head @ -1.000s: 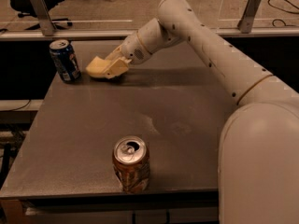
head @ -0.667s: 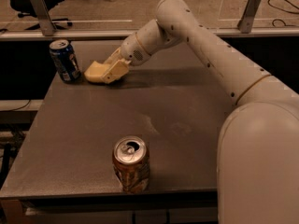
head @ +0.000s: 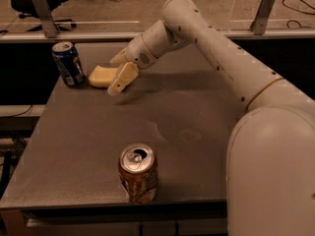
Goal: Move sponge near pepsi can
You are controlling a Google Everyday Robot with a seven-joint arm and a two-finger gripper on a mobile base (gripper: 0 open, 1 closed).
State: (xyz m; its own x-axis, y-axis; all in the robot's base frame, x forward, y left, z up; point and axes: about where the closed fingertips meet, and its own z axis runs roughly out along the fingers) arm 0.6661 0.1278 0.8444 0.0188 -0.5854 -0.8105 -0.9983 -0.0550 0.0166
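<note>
The gripper [head: 112, 76] sits low over the far left part of the table [head: 206, 132], at the end of the white arm [head: 216, 48] that reaches in from the right. Its 2 fingers [head: 124, 77] are spread wide apart and point left and slightly down, 1 nearer the camera with its tip at the table surface, the other behind it and higher. The sponge [head: 101, 75] lies flat on the table with its right end in the gap between the 2 fingers; the nearer finger overlaps that end, and the farther finger stands just behind the sponge's back edge. It is not possible to tell whether either finger presses on the foam, but they do not look clamped on it. The rest of the sponge sticks out to the left past the fingertips. The pepsi can [head: 69, 64] stands upright just left of the sponge, beyond the fingertips, so the sponge lies between the fingers and the can, with only a narrow gap or none between sponge and can. Well apart from the fingers, towards the near edge of the table, an orange-brown can [head: 138, 173] stands upright with its opened silver top showing.
</note>
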